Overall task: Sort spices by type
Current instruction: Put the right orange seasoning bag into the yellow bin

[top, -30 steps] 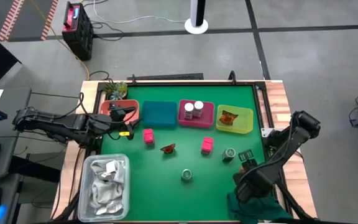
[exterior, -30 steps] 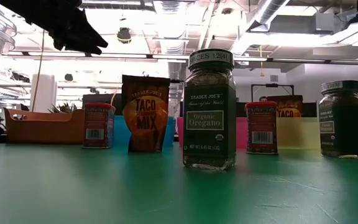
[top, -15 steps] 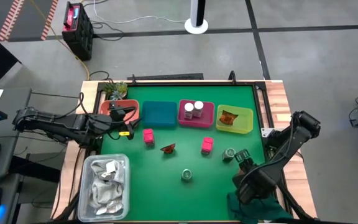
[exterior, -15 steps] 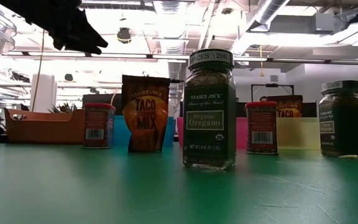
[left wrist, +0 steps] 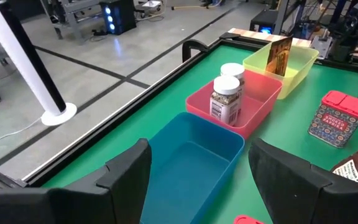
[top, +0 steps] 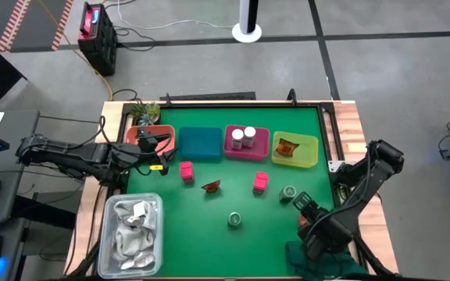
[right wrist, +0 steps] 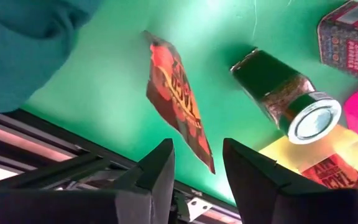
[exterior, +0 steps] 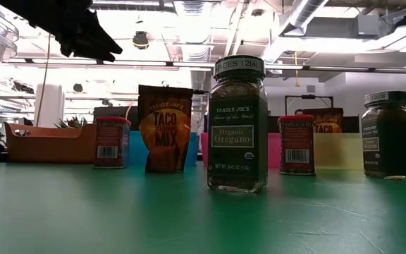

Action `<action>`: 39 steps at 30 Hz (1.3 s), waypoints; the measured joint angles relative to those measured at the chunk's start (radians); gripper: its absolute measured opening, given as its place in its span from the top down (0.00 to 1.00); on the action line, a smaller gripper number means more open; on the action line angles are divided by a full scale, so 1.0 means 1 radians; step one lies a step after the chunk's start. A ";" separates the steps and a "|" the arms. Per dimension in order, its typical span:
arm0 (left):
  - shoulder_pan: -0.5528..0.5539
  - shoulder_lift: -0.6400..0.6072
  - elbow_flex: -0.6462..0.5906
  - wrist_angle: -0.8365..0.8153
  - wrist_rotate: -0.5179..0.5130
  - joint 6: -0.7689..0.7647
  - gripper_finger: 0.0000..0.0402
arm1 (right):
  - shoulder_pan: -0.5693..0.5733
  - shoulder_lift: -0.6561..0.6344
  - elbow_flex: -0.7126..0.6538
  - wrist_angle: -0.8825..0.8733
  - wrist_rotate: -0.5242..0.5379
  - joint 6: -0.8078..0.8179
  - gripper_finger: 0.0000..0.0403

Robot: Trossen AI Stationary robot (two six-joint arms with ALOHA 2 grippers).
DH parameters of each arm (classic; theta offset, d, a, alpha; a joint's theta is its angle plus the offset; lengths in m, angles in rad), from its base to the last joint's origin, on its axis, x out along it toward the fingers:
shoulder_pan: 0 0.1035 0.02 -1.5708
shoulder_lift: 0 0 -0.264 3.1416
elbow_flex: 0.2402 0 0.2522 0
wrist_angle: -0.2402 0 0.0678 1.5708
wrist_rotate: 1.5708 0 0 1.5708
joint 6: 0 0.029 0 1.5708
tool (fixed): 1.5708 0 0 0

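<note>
Well, the left gripper (top: 159, 153) hangs at the left of the high view, by the blue bin (top: 200, 144). Its fingers are spread wide and hold nothing. The right gripper (top: 305, 203) is low at the lower right, just beside a green jar (top: 288, 193). Its fingers are apart too, with nothing between them. Its wrist view shows a packet (right wrist: 176, 99) standing upright on the mat near that jar.

Two pink blocks (top: 186, 171) (top: 260, 182) stand in the middle of the mat (top: 201, 234), with another packet (top: 211, 186) between them. A second green jar (top: 234, 221) stands lower down. Two white-capped jars (top: 244, 136) sit in the pink bin (top: 261, 148). One packet (top: 287, 146) stands in the yellow bin (top: 309, 156) at the upper right.
</note>
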 joint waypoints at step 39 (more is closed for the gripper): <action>0.000 0.000 0.000 -0.002 -0.008 0.013 0.36 | -0.174 -0.269 -0.100 -0.007 0.052 0.104 0.97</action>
